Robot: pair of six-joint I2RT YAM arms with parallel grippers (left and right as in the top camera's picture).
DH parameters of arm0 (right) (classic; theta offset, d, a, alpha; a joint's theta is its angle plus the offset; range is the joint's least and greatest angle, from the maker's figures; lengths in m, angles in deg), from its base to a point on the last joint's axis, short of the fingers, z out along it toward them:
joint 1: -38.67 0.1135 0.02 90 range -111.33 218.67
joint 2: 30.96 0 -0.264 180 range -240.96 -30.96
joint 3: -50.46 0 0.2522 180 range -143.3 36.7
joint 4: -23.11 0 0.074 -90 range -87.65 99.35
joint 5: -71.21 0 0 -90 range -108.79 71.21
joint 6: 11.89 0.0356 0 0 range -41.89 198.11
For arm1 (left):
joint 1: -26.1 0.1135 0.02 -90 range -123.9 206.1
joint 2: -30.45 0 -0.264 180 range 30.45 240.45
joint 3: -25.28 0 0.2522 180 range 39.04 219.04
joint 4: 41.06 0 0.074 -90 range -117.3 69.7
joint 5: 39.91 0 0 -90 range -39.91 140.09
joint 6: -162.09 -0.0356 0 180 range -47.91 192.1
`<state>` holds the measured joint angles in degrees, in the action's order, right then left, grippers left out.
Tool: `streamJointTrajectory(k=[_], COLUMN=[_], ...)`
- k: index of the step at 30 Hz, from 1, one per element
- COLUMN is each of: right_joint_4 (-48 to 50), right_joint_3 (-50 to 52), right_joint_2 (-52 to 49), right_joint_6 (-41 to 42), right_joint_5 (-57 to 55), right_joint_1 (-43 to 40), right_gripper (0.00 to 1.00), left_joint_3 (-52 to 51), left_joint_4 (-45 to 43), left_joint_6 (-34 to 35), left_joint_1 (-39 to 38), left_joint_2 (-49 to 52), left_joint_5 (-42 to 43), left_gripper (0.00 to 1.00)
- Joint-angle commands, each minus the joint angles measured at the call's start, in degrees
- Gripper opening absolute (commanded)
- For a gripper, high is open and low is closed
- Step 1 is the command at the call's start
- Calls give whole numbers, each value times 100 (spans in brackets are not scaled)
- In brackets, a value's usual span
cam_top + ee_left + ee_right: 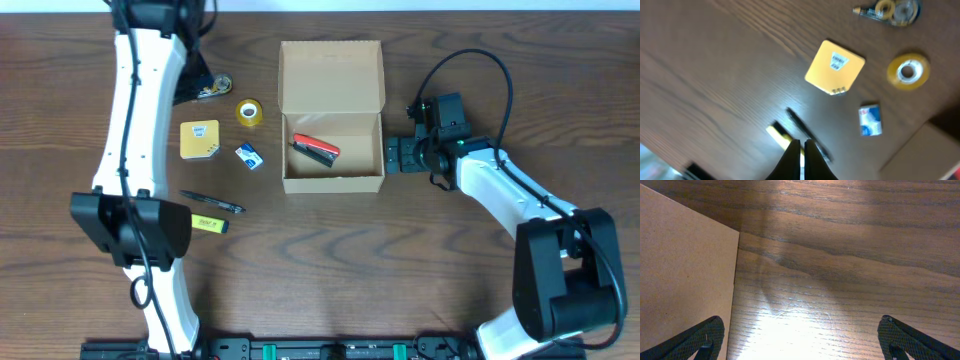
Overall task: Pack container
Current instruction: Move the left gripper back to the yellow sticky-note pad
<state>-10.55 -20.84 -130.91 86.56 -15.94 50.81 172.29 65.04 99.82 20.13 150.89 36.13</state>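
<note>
Container sat mid-surface, flap lid tipped back, open top. One red-and-black item was inside; I couldn't tell what it was. The other stationery lay on the surface to the container's left:
- tape roll
- yellow note pad
- small blue-white block
- correction tape
- pen
- yellow highlighter

My read was early packing, between picks.

Left tool was fully closed with nothing in it. In its wrist view it hung above the pen and highlighter, apparently clear of both.

Right tool was spread as wide as it goes and empty. It sat just beside the container's right wall, one finger low by the cardboard, touching or not unclear. It looked placed to steady the box.

Next move as I judged it:
- Left tool had to open before descending.
- Pen and highlighter lay close together, so it would need to line up across one of them alone.
- Both are thin and flat on the surface, so it would need to go low before closing.
- Then carry the item over the near wall into the container.
</note>
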Motion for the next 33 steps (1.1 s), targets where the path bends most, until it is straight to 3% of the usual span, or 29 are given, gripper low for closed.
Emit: streamJointTrajectory(k=[1,5,8,13,18,24,30,31,33], right_joint_4=[-4,-4,-4,-4,-4,-4,-4,-4,-4], right_joint_3=[13,13,13,13,13,13,13,13,13], right_joint_2=[-52,-52,-52,-52,-52,-52,-52,-52,-52], right_joint_6=[-83,-83,-83,-83,-83,-83,-83,-83,-83], right_joint_5=[-2,-2,-2,-2,-2,-2,0,0,-2], right_joint_1=[-7,-7,-7,-7,-7,-7,-7,-7,-7], right_gripper=[99,99,99,99,99,99,99,99,99], left_joint_3=[105,105,105,61,-455,-2306,-3211,-3366,-3624], left_joint_4=[446,446,448,448,448,-31,-1071,-1325,-1764], left_joint_6=[-1679,-2529,-2778,-3204,-3456,-3545,-3569,-3567,-3528], left_joint_1=[205,343,376,385,382,396,420,420,417], left_joint_2=[-22,-22,-22,-24,-201,-1303,-1593,-1563,-1478], left_joint_5=[407,636,671,1856,2131,1569,1161,1163,1167], left_gripper=[6,6,6,6,6,6,6,9,43])
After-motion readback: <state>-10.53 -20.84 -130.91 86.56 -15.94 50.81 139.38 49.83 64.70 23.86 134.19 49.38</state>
